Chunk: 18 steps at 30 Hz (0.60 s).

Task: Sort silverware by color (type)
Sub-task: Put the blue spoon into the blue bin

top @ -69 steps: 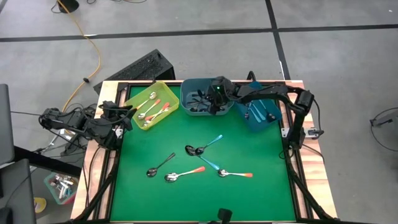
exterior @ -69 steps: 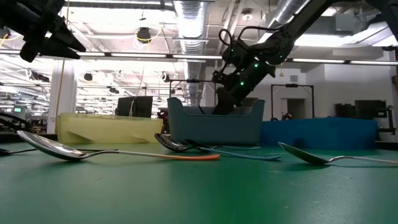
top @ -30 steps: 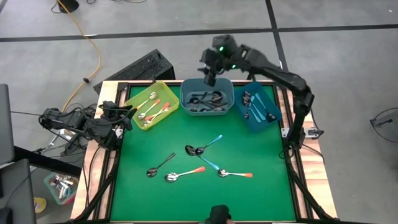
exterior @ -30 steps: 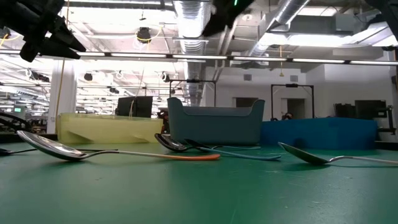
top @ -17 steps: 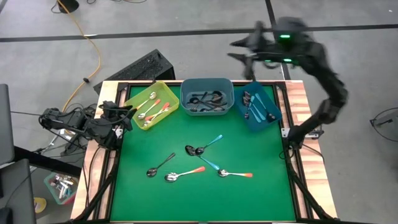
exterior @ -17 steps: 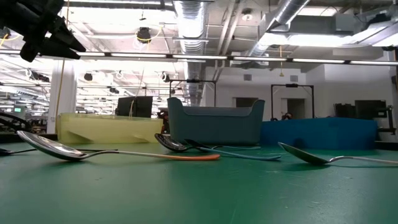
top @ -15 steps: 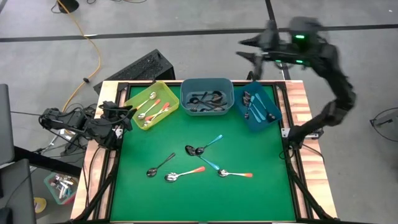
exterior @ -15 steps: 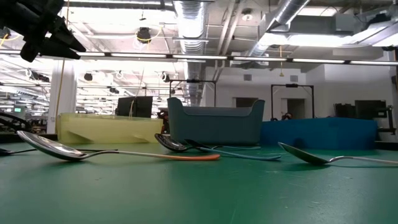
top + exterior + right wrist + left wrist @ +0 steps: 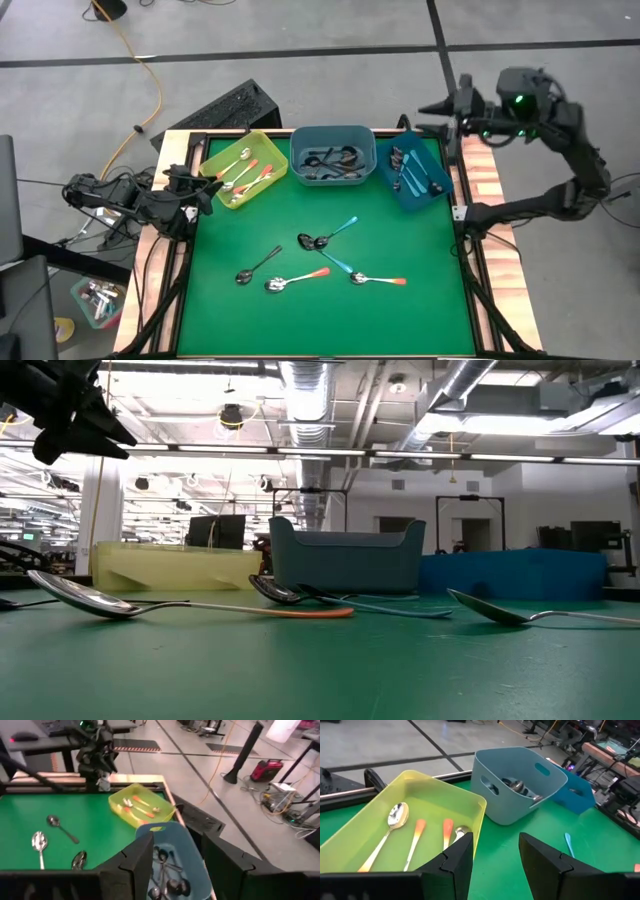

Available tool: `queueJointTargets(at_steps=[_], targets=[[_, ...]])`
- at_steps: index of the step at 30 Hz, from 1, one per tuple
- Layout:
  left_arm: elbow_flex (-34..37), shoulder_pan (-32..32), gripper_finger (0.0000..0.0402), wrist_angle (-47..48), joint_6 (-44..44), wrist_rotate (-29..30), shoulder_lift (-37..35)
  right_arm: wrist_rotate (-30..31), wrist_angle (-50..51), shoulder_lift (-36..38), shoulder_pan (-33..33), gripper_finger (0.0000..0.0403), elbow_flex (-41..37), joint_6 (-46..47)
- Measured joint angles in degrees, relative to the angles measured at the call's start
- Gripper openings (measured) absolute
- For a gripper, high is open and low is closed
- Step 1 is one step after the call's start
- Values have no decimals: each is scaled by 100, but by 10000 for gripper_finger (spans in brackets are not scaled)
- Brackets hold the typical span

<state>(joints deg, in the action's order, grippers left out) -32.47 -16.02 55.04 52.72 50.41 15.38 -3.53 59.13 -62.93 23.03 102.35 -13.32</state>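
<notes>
Five spoons lie loose on the green bench, so the sorting is well along but not finished; neither arm holds anything, and this looks like the gap between one drop-off and the next pick. The right tool hangs high beyond the bench's far right corner, fingers apart and empty; the left tool waits at the left edge beside the yellow bin, fingers also apart and empty. The next move calls for a descent onto one loose spoon, probably in the crossed cluster at mid-bench, where handles overlap. The yellow bin carries orange-handled spoons, the grey-blue bin dark metal ones, the blue bin teal-handled ones.
</notes>
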Motion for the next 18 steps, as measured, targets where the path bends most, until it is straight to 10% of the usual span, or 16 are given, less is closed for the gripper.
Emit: queueJointTargets(at_steps=[18], targets=[[0, -1, 143, 1, -43, 113, 0, -23, -5158, 1157, -492, 187, -4916, 1361]])
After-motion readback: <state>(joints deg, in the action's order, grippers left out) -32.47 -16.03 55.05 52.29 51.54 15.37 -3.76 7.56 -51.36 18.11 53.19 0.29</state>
